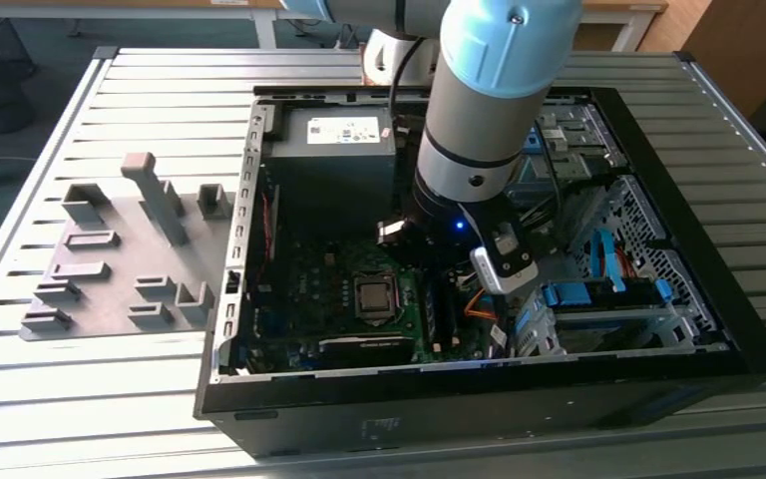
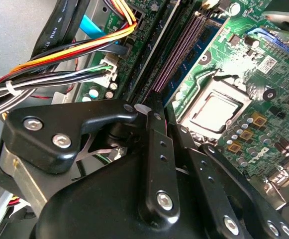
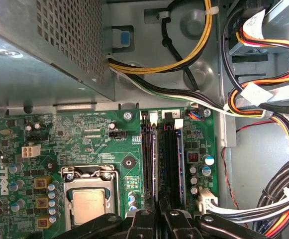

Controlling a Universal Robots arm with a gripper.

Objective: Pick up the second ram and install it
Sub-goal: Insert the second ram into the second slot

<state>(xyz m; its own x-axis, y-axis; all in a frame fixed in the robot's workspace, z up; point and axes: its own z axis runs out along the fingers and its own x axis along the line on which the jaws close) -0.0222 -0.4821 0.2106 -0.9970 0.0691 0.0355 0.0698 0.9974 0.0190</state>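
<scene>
Reaching down into the open computer case, the gripper is seen low over the motherboard, its black fingers drawn close together over the memory slots. The second ram is seen standing on edge in a slot directly ahead of the fingertips, its near end between them, beside the CPU socket. Bundled power cables are seen on the far side of the slots from that socket.
</scene>
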